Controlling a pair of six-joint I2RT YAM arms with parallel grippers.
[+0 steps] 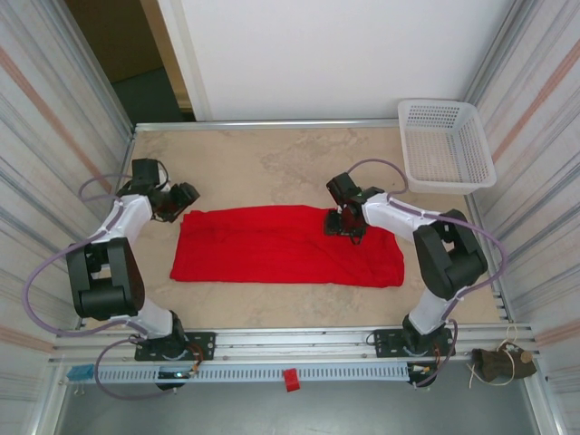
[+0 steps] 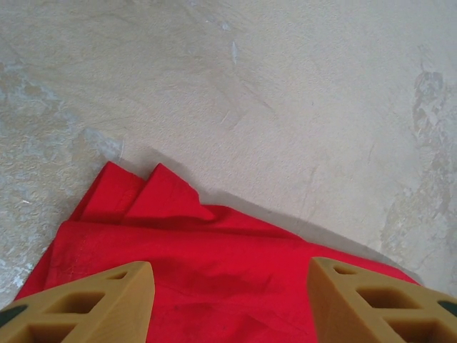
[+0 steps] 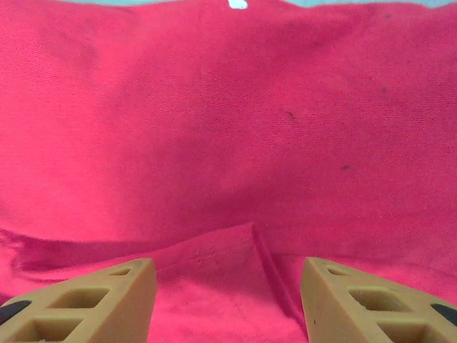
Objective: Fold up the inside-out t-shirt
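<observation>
Starting at the left of the top view, the left arm (image 1: 109, 272) reaches forward from its base at the near edge, and the left gripper (image 1: 184, 199) sits at the far left corner of the inside-out t-shirt (image 1: 281, 246). In the left wrist view this gripper (image 2: 230, 266) has its two tan fingers (image 2: 107, 300) spread apart with nothing between them; red cloth (image 2: 178, 243) lies below the gap. Two small pointed folds at that corner of the shirt stick out onto the bare beige table (image 2: 285, 107).

The shirt lies flat in the middle of the table (image 1: 272, 159) as a long red band running from left to right. Its left end is slightly wider than its right end. Its far edge slants nearer towards the right end, and its near right corner is rounded.

To the right of centre, the right gripper (image 1: 347, 227) points down onto the far edge of the shirt, towards its right end. In the right wrist view its jaws (image 3: 227, 261) are also apart and clamp nothing. Red fabric (image 3: 228, 128) lies beneath them, with a low raised crease running into the gap between the fingers (image 3: 100, 300). A small white tag (image 3: 238, 4) shows at the top edge of that view.

At the far right corner of the table stands a white lattice basket (image 1: 444, 149), well apart from the shirt and from both grippers.
</observation>
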